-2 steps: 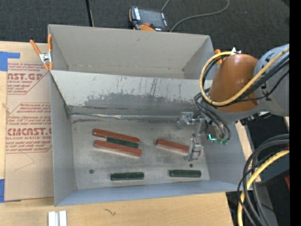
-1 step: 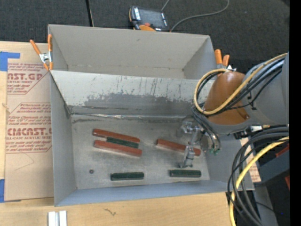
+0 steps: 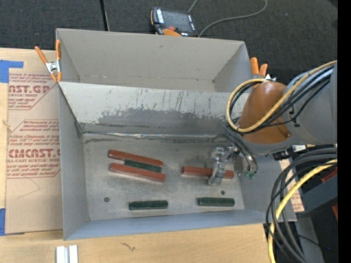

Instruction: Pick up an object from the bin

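My gripper (image 3: 218, 171) hangs low over the right part of the bin floor, its metal fingers pointing down onto a red-brown flat bar (image 3: 194, 171) that lies crosswise there. The fingers stand at the bar's right end, which they partly hide. Whether the bar is clamped between them is unclear. A dark green bar (image 3: 215, 202) lies just in front of the gripper, near the bin's front wall.
To the left lie two red-brown bars (image 3: 135, 158) (image 3: 137, 173) with a dark green bar (image 3: 143, 165) between them. Another dark green bar (image 3: 148, 205) rests near the front wall. The arm with its orange cover and cables comes in from the right.
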### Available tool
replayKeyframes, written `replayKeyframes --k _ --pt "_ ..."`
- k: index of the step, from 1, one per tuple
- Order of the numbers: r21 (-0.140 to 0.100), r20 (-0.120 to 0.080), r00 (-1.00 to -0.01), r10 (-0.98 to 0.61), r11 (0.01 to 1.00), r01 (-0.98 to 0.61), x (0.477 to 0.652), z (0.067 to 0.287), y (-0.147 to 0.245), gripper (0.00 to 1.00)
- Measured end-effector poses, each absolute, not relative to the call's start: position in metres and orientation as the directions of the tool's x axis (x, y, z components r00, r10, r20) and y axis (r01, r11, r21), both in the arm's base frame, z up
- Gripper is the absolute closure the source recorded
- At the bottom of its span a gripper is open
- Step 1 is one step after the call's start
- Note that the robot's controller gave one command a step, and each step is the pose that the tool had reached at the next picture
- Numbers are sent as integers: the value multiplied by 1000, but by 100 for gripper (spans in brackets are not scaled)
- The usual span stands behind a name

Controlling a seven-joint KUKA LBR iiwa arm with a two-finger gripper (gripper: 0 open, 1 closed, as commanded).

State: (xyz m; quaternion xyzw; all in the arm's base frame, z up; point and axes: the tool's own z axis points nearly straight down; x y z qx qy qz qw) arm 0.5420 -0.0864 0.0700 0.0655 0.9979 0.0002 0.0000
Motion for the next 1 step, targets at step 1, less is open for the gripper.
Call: replayKeyframes --k 1 --pt "1 -10 -985 171 985 171 529 240 -68 100"
